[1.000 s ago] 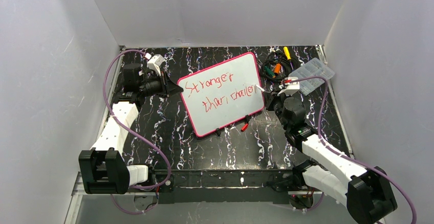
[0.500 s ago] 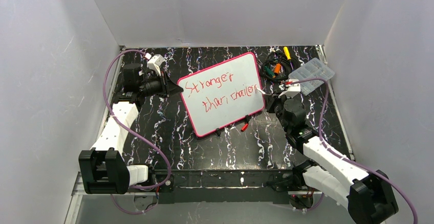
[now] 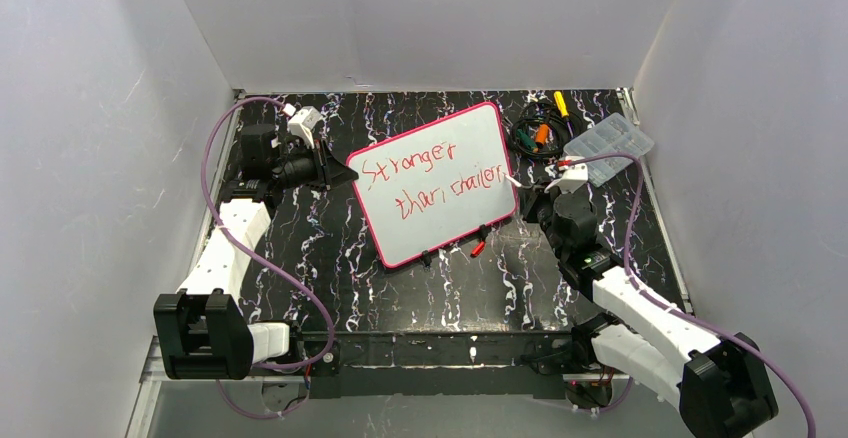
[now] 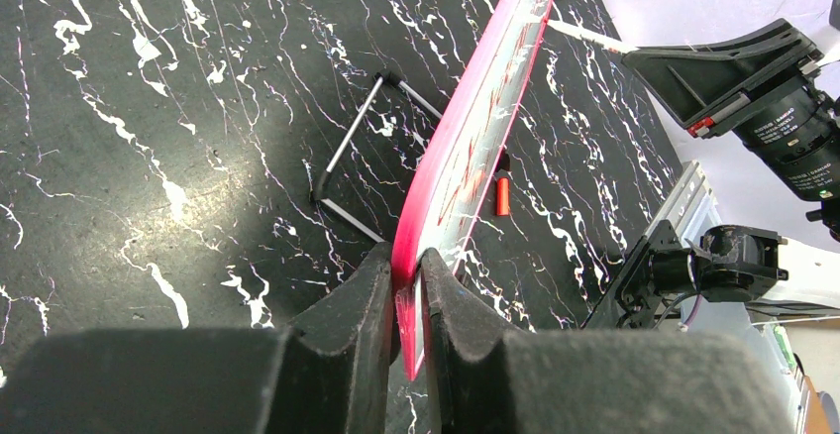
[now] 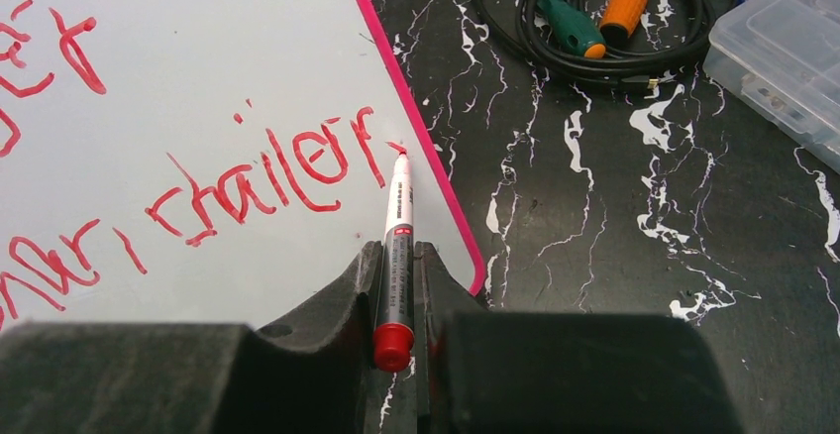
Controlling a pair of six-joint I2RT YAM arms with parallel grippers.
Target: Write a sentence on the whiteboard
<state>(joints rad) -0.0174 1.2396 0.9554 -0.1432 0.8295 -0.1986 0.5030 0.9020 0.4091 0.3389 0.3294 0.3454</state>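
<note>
Whiteboard, flat rectangular white panel with rounded corners and a thin pink-red border: mid-way across the black, white-veined surface, turned at an angle between the 2 arms. Apparently propped at a slant on a thin wire stand. Bears the thin red handwritten sentence in 2 slanted lines, roughly "Stronger than, trailer".

Left gripper: jaws pinching the board's pink rim, most likely to steady it against the push of writing. Right gripper: jaws pressed onto the barrel of a slim white marker with a red end. Nib forward, barrel low and near-flat, so as to reach the last letter just inside the right border. Judging by that spot, close to the end of line 2, with little room left.

Well apart at the far right, out of the stroke's way: a clear plastic compartment box and a coil of black cable with green- and orange-handled tools among it. On the surface just beside the board's lower edge: a small red cap-like piece, probably the marker's cap.

Cannot tell whether the nib touches the board or hovers just off it. From the left wrist, board seen almost edge-on, writing unreadable. From the right wrist, start of both lines cut off. From above, last letters too small to settle. Meeting of stand and board hidden.
</note>
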